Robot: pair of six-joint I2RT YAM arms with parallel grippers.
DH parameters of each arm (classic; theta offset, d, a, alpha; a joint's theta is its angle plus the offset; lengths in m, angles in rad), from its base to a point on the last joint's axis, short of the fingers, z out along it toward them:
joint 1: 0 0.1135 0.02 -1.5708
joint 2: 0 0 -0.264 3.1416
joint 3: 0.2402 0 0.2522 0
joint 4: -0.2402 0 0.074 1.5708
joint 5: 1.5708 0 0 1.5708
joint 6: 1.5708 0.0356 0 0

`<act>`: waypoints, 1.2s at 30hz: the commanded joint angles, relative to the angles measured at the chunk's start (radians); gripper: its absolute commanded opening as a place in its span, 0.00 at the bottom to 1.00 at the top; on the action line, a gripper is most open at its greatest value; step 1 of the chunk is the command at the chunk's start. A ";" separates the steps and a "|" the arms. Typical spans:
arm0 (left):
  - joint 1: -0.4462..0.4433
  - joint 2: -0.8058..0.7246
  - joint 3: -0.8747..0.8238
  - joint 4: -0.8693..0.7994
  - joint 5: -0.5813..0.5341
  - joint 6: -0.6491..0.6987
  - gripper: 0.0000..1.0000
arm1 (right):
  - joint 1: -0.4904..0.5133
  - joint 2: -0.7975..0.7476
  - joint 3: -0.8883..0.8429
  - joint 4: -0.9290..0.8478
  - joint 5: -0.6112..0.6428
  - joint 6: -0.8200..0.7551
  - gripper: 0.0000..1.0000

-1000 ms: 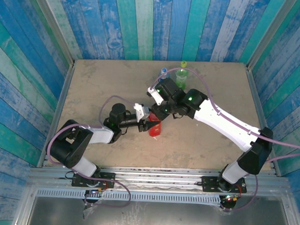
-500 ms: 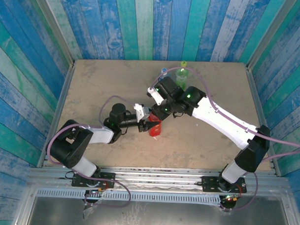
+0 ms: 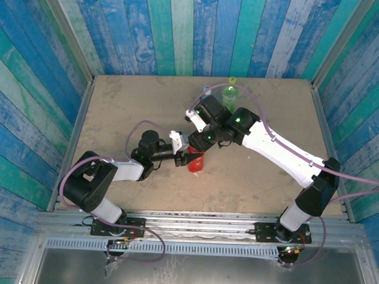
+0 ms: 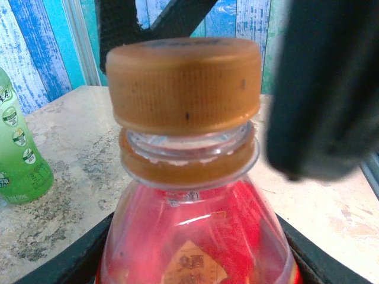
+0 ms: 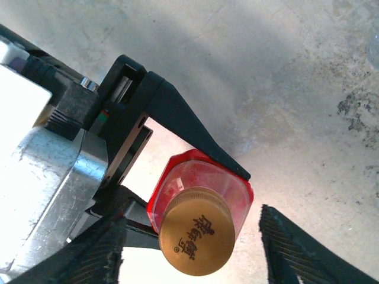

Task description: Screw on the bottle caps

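Observation:
The red bottle [image 3: 196, 163] stands upright at mid-table, with my left gripper [image 3: 189, 157] shut on its body from the left. In the left wrist view the black jaws hug the red bottle [image 4: 195, 236] low on both sides. The orange cap [image 4: 185, 86] sits on its neck. My right gripper [image 5: 195, 251] hovers over the orange cap [image 5: 196, 238], open, and its ribbed fingers [image 5: 299, 248] stand apart from the cap on both sides. The green bottle [image 3: 229, 95] with a light green cap [image 3: 231, 80] stands at the back, and a blue cap [image 3: 207, 89] peeks out beside it.
The right arm [image 3: 270, 148] crosses the table from the right, passing close in front of the back bottles. The green bottle [image 4: 18, 154] stands to the left in the left wrist view. Blue and green plank walls [image 3: 181, 29] enclose the table on three sides.
My right gripper has opened, and its fingers have come off the orange cap. The right arm shifted slightly. The left gripper and the red bottle have stayed put.

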 commanded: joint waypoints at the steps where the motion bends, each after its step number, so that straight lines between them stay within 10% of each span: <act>1: -0.005 0.021 0.007 -0.061 0.017 0.013 0.59 | -0.002 -0.052 0.002 0.012 0.016 -0.001 0.64; 11: -0.006 0.015 0.003 -0.066 0.017 0.016 0.59 | -0.069 -0.077 -0.078 0.107 -0.099 0.044 0.38; 36: -0.006 0.018 0.004 -0.059 0.007 0.002 0.59 | -0.176 -0.123 -0.301 0.164 -0.468 0.094 0.18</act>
